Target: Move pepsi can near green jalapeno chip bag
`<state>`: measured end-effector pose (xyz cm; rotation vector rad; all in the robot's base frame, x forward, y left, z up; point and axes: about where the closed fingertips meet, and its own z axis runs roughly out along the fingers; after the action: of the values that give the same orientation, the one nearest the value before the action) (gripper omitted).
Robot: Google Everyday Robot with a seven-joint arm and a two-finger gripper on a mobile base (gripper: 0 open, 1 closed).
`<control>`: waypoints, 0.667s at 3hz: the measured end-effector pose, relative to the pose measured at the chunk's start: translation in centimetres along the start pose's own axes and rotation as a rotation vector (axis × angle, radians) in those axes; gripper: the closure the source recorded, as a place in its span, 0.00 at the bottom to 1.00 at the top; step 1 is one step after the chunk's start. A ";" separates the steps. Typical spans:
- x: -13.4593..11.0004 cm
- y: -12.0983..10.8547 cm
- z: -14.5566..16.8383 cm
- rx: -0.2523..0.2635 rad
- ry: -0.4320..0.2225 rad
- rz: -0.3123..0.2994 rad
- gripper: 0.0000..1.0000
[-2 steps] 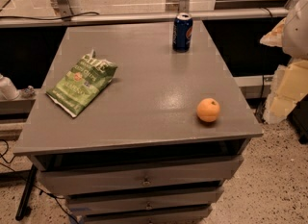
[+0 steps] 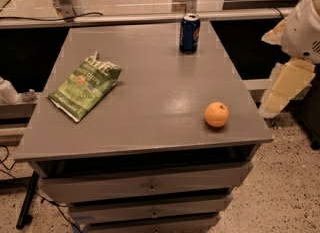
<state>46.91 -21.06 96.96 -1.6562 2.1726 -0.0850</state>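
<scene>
pepsi can (image 2: 190, 33) stands upright at the desk's (image 2: 150, 127) far edge. end effector (image 2: 286, 86) hangs off the right side; whether it is open or closed i cannot tell. can lies far-left of it, green jalapeno chip bag (image 2: 85, 86) well left.

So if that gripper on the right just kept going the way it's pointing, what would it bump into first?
The gripper hangs beside the table at its right edge, pointing down and slightly left. It would probably meet the table's side or the floor first; depth is unclear.
</scene>
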 end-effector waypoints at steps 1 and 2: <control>-1.5 -3.8 2.5 0.036 -0.121 0.041 0.00; -3.1 -7.3 4.6 0.077 -0.233 0.082 0.00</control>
<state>55.82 -19.42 95.69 -1.4548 2.0320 0.0458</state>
